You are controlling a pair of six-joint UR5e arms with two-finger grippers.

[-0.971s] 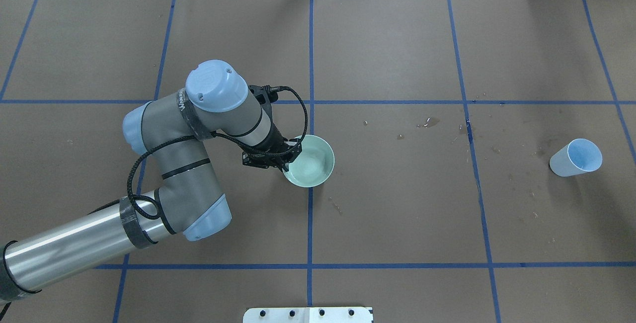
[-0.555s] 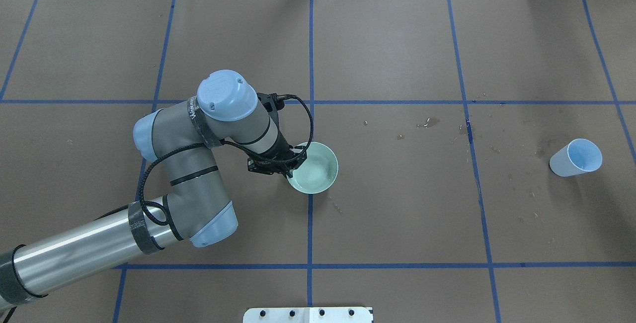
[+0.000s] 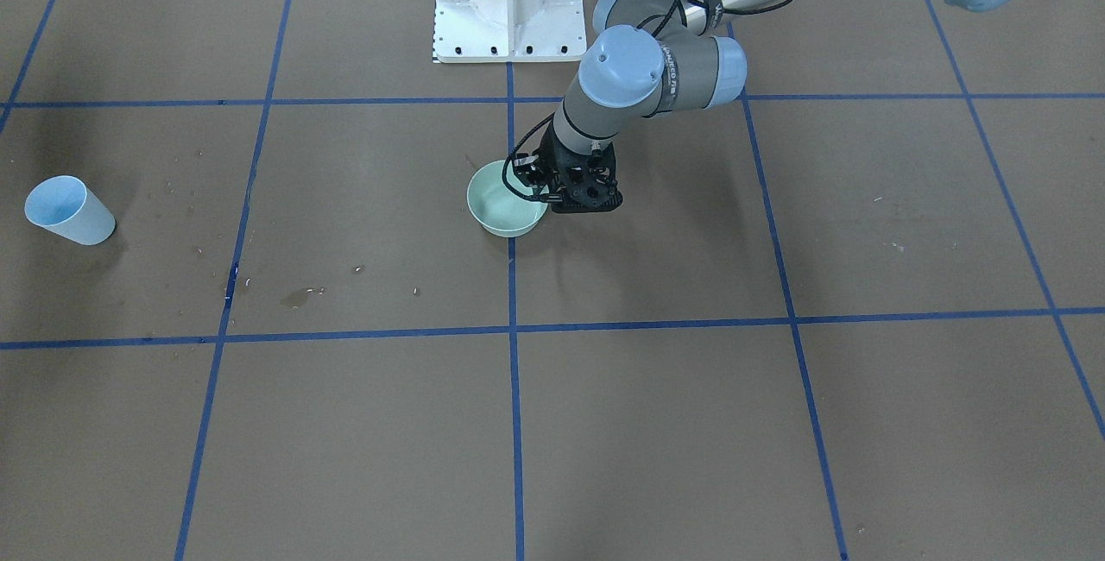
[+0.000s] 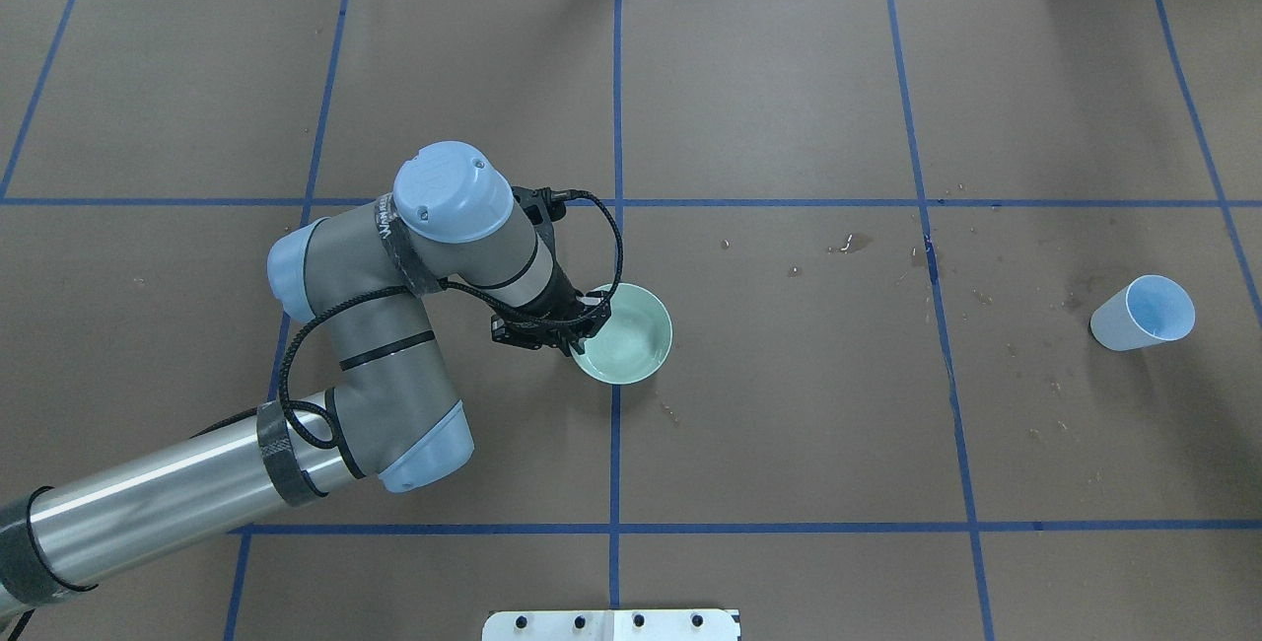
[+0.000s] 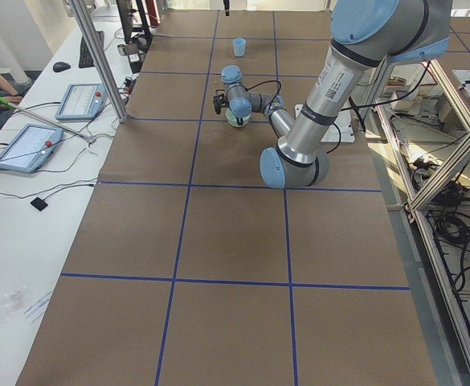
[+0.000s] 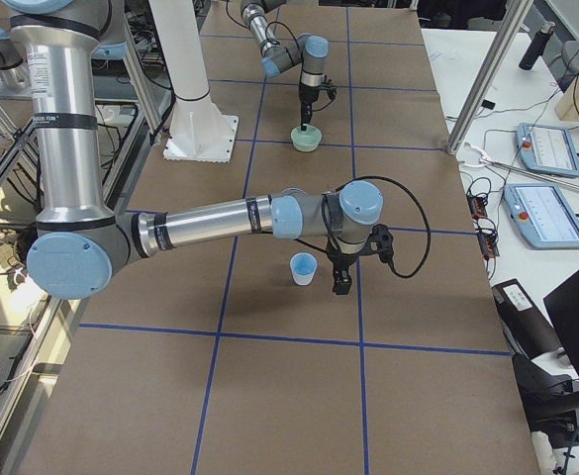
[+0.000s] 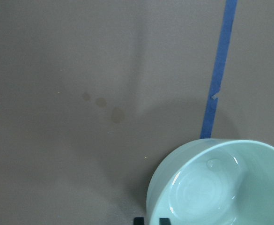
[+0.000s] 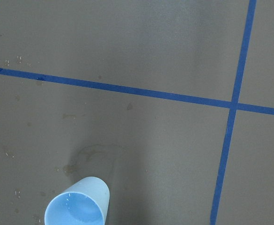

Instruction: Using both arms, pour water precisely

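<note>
Taking the bench's (image 4: 789, 444) edge farthest from the robot as twelve o'clock, the left arm (image 4: 394, 325) reaches in from about eight o'clock and bends toward the middle. Its tool (image 4: 580, 327) is opening at the nine o'clock rim of a mint-green bowl (image 4: 631, 335), one finger outside the wall and one inside. The bowl sits at the bench's centre, over the blue tape line (image 4: 616, 79) that runs from twelve to six. A little water (image 7: 202, 192) lies in its bottom, showing as faint rings and a white glint. A few damp spots (image 4: 853, 244) mark the paper toward two o'clock. Out at three o'clock a pale blue cup (image 4: 1144, 314) stands alone, with more water (image 8: 78, 213) glinting inside. The right arm (image 6: 210, 220) stretches out to it, and its tool (image 6: 340, 285) hangs just beside the cup without touching; it stands wide open.
</note>
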